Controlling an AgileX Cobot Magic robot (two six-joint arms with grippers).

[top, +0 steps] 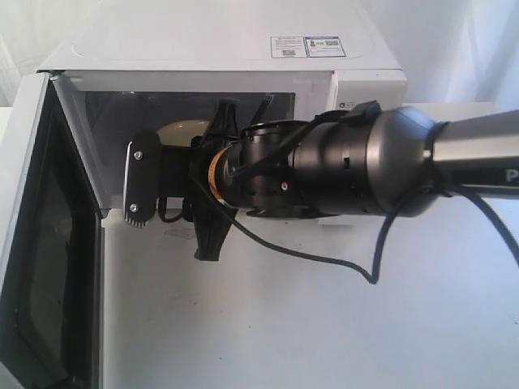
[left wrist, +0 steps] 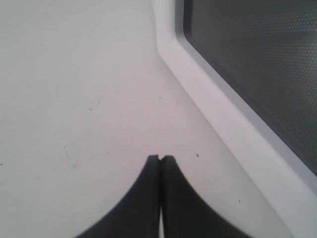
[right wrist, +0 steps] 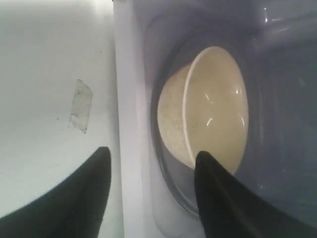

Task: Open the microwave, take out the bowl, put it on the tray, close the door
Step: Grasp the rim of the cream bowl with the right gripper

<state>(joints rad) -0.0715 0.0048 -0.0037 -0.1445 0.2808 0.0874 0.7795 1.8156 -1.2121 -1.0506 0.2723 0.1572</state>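
The white microwave (top: 243, 49) stands at the back with its door (top: 32, 243) swung wide open to the left. Inside, the cream bowl (right wrist: 213, 109) sits on the glass turntable; in the exterior view only a part of the bowl (top: 183, 130) shows behind the arm. My right gripper (right wrist: 151, 161) is open at the cavity mouth, straddling the white front sill (right wrist: 130, 124); one finger reaches close to the bowl's rim. My left gripper (left wrist: 160, 158) is shut on nothing, low over the table beside the door's dark window (left wrist: 257, 74). The tray is out of view.
The right arm (top: 365, 162) stretches in from the right across the front of the microwave, with a cable (top: 324, 259) hanging below it. A strip of clear tape (right wrist: 80, 105) lies on the white table (top: 324, 324) in front of the oven.
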